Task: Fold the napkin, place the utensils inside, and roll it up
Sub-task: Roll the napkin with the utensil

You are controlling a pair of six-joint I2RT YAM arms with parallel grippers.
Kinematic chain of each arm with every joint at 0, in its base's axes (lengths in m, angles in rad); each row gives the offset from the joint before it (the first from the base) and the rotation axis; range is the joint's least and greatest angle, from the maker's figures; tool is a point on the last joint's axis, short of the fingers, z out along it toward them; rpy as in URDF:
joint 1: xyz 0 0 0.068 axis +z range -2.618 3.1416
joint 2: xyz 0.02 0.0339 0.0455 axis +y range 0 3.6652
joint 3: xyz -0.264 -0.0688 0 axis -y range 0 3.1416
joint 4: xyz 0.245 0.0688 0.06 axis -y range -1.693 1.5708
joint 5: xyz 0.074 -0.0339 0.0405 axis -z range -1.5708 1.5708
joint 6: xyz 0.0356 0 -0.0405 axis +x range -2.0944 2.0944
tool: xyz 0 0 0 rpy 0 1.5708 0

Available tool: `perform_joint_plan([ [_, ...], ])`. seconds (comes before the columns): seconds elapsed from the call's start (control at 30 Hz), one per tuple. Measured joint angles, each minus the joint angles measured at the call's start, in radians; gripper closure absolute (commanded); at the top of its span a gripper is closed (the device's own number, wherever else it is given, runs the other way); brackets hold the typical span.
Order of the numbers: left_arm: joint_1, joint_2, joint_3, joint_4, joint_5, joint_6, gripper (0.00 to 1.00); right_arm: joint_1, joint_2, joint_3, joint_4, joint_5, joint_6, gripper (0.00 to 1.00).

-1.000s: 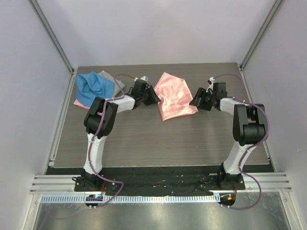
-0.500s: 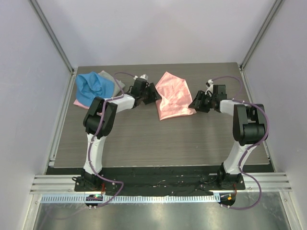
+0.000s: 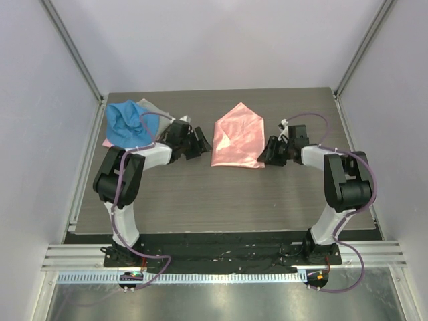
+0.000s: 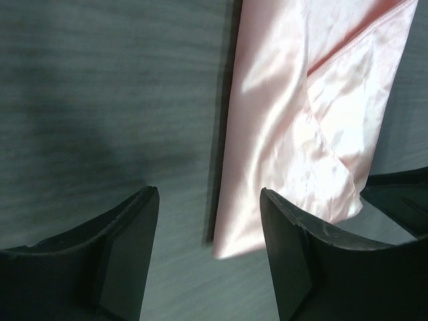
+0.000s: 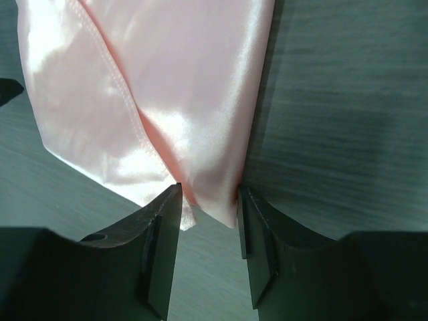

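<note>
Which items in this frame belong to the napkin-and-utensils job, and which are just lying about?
Job: salmon-pink satin napkin, mid-table; right gripper straddling its near right corner; left gripper open beside its left edge. No utensil in view.
Lying about: blue cloth, grey cloth, pink scrap under the blue cloth, all far left.

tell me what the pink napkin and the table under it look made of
The napkin looks like satin or a similar silky woven cloth with a glossy finish: bright highlights sit on its soft folds, and a stitched hem shows. The table is likely grey wood-look laminate with a matte finish: fine straight grain lines and no glare.
</note>
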Motion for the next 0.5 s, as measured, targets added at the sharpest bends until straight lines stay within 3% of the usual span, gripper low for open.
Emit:
perform_joint_plan([
  [0.2,-0.005,-0.088,-0.157,0.045,0.032,-0.031,0.43,0.034,-0.066,-0.066,-0.022,0.019,0.035,0.5],
  [0.5,-0.01,-0.072,-0.171,0.09,0.063,-0.054,0.51,0.034,-0.094,-0.086,-0.04,0.034,0.054,0.48],
])
